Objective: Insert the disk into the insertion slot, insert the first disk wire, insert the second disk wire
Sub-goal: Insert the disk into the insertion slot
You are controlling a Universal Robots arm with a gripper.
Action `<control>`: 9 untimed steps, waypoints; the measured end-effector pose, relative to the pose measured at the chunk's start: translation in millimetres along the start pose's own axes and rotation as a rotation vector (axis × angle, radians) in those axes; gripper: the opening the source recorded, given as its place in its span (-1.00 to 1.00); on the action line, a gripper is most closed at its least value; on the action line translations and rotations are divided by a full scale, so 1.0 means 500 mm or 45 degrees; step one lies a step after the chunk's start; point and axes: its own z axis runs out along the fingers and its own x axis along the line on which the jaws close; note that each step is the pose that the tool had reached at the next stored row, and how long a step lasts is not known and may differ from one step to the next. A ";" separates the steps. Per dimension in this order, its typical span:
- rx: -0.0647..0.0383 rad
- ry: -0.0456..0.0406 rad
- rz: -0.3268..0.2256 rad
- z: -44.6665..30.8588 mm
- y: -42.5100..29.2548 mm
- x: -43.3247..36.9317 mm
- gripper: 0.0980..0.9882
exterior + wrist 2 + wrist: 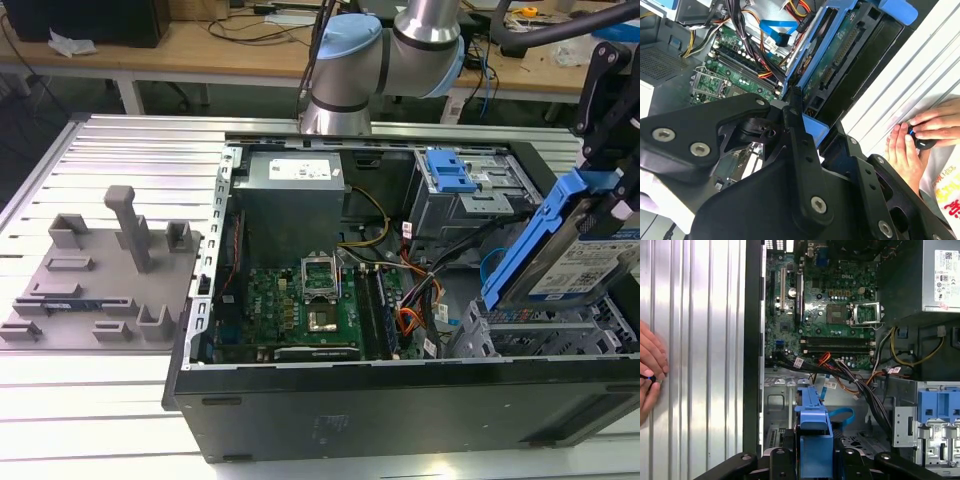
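The disk (585, 262), a silver drive with a white label in a bright blue caddy, hangs tilted at the exterior view's right, over the open computer case. My gripper (607, 195) is shut on its upper end. Just under its lower edge lies the insertion slot (545, 335), a low grey perforated bay in the case's near right corner. In the first wrist view the caddy (813, 422) shows edge-on between my fingers (782, 460). The second wrist view shows the disk's circuit-board underside (840, 55) past the gripper's black linkage (800, 145). A blue disk wire (490, 268) loops beside the bay.
A taller grey cage with a blue latch (450, 172) stands behind the bay. The motherboard (300, 300) and power supply (290, 190) fill the case's left half. Loose cable bundles (855, 380) cross the middle. A person's hands (912, 142) rest on the ribbed table. A grey fixture plate (100, 270) lies left.
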 end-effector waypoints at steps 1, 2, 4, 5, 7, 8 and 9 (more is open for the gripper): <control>0.000 0.000 0.000 0.000 0.000 0.001 -0.40; 0.000 0.000 0.001 0.001 0.000 0.001 -0.40; 0.000 0.000 0.001 0.001 -0.001 0.002 -0.40; 0.000 0.000 0.001 0.002 -0.001 0.002 -0.40; 0.000 0.000 0.002 0.004 -0.002 0.003 -0.40; 0.000 0.000 0.002 0.004 -0.002 0.003 -0.40; 0.000 0.000 0.002 0.005 -0.002 0.003 -0.40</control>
